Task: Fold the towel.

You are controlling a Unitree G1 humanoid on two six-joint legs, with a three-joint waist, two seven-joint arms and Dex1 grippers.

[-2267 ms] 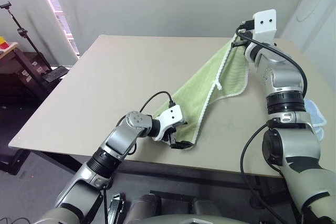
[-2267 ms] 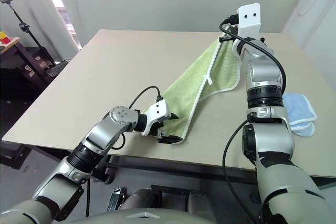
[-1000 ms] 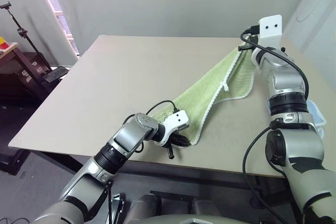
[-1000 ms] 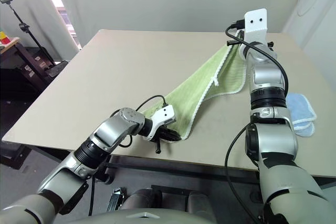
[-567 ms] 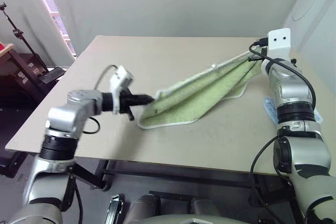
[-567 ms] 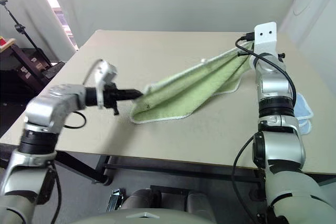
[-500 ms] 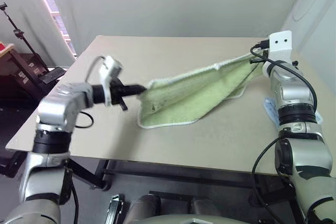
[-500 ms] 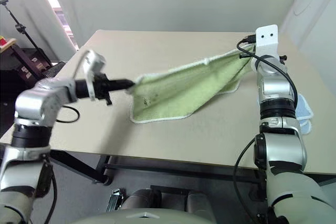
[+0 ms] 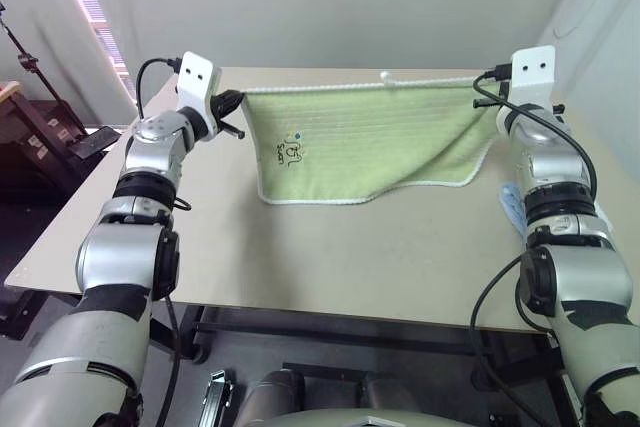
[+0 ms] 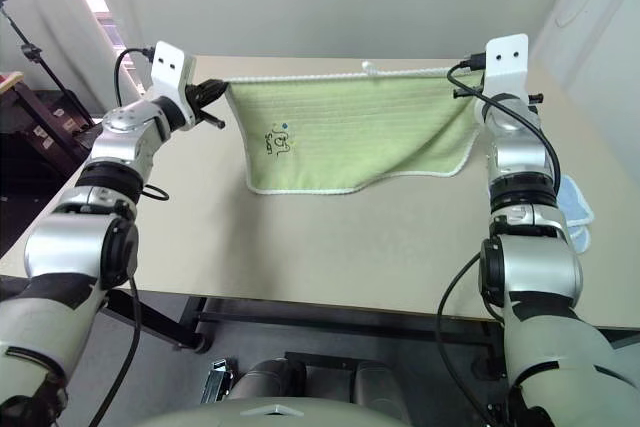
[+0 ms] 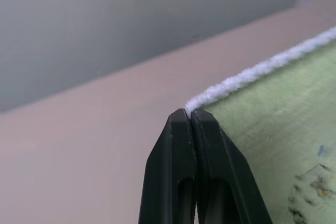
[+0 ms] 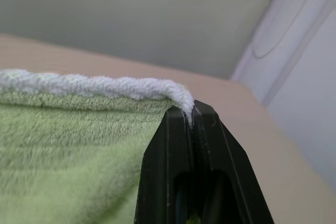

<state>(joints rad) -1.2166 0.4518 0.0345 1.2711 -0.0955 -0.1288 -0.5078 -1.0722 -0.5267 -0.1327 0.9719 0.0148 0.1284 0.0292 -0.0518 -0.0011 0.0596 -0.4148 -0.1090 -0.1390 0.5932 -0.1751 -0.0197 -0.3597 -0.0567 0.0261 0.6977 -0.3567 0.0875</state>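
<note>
1. Nearest stuff first: the near half of the table (image 9: 330,267) is bare, and over by its right edge there's a small light blue cloth (image 10: 575,209) sitting on its own, not part of the job as far as I can tell.
2. The towel (image 9: 380,142) is hanging spread out over the middle of the table. Its bottom hem sags down to the surface or just above it, can't say which. The little printed motif (image 9: 292,150) faces the camera near the left side.
3. Up top toward the far edge, the left gripper (image 11: 190,115) is pinched tight on the top left corner of the towel, and the right gripper (image 12: 190,113) is clamped the same way on the top right corner. White edging is pulled fairly straight between them, with the small white loop (image 9: 384,76) poking up mid-edge.
4. So progress-wise: I'd say the towel is only opened out and held flat. No fold made yet; the whole folding part is left.
</note>
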